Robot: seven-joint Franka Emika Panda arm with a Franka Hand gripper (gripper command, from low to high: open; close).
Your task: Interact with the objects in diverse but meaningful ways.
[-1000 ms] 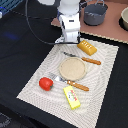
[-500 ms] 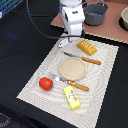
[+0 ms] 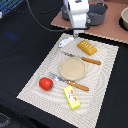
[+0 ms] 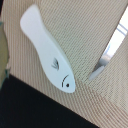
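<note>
End effector (image 3: 75,34) hovers over the white fish (image 4: 47,47) near the placemat's far edge; can't tell how wide it's spread. Looks like pre-grasp.

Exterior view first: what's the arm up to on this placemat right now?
The gripper hangs over the white fish at the placemat's far corner, holding nothing that I can see; its fingers aren't visible, so open or shut is unclear. The wrist view shows the fish lying flat on the mat beside a utensil's metal blade. The bread loaf, tomato, yellow packet and plate sit untouched.
</note>
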